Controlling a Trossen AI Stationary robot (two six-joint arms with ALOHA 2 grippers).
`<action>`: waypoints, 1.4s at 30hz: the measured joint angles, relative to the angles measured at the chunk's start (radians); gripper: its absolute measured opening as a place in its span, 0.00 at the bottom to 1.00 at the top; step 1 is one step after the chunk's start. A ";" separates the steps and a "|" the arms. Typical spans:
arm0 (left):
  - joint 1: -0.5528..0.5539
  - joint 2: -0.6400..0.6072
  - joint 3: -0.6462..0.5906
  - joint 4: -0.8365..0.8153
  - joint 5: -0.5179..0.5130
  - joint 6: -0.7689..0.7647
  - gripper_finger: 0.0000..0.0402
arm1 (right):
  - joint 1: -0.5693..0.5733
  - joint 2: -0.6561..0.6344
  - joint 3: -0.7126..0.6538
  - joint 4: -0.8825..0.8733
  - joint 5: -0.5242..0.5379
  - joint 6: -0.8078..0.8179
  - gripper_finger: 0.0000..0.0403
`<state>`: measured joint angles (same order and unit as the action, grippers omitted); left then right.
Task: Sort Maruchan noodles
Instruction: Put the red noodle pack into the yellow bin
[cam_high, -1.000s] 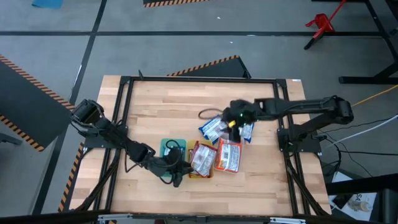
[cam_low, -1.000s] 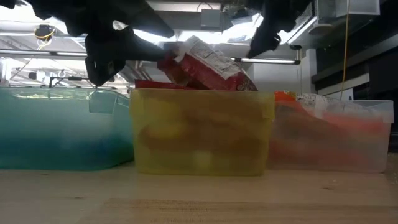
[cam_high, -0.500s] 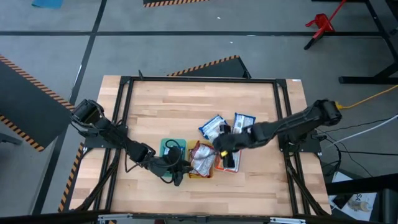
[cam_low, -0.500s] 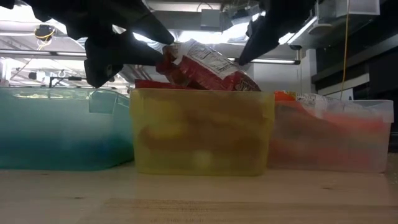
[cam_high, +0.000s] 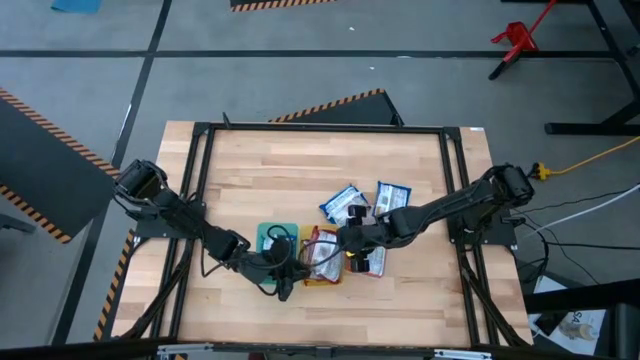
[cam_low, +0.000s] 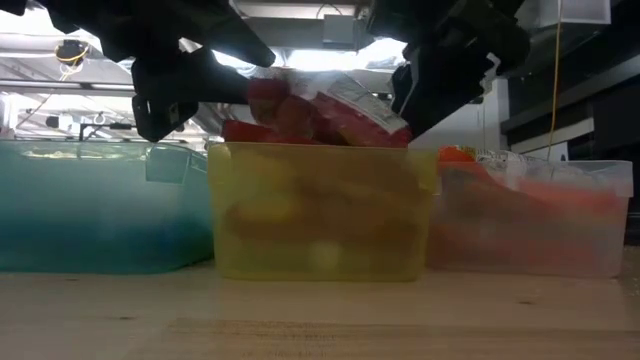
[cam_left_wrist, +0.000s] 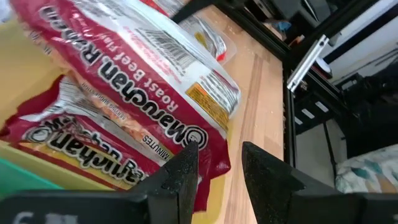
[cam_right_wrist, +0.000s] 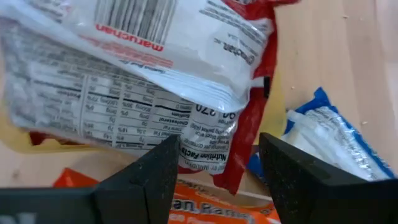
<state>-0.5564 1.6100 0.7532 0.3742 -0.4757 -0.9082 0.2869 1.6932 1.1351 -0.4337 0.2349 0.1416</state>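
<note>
A dark red Maruchan packet (cam_left_wrist: 155, 93) lies tilted on top of other red packets in the yellow tray (cam_low: 320, 215). My left gripper (cam_high: 292, 272) is at the tray's near left corner, open, its fingers on either side of that packet's red corner. My right gripper (cam_high: 345, 243) is open just above the same packet's white printed back (cam_right_wrist: 155, 74), at the tray's right side. Two blue packets (cam_high: 345, 205) (cam_high: 392, 196) lie flat on the table behind. Orange packets (cam_high: 372, 262) fill the clear tray (cam_low: 530, 215). My left gripper has the top packet's crimped red corner (cam_left_wrist: 211, 163) in the gap between its open fingers; wood shows beside one finger, and I cannot tell whether the other touches it. My right gripper slants down over the packet's right end (cam_right_wrist: 239, 168); whether a finger touches it, I cannot tell.
The green tray (cam_low: 100, 205) stands left of the yellow one, and the three trays sit side by side near the table's front. The black frame (cam_high: 200, 180) runs around the tabletop. Bare wood (cam_high: 270, 180) lies at the far left.
My right gripper has swung from above the blue packets toward the near edge and the left, sinking and rolling a little, down to the yellow tray. In the low view the top red packet has sunk a little at its raised end. The gap between the right fingers looks unchanged.
</note>
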 joint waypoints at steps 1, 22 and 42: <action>0.000 0.000 0.000 0.000 0.002 0.005 0.29 | -0.001 0.000 0.000 0.000 0.001 -0.007 0.52; 0.000 -0.023 0.000 -0.006 0.261 -0.073 0.29 | -0.001 0.000 0.000 0.127 0.027 -0.112 0.52; 0.008 -0.445 0.000 -0.328 0.008 0.142 0.29 | -0.008 0.000 0.051 0.278 0.043 -0.227 0.52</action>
<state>-0.5480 1.1646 0.7529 0.0461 -0.4676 -0.7667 0.2790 1.6928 1.1856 -0.1553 0.2781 -0.0859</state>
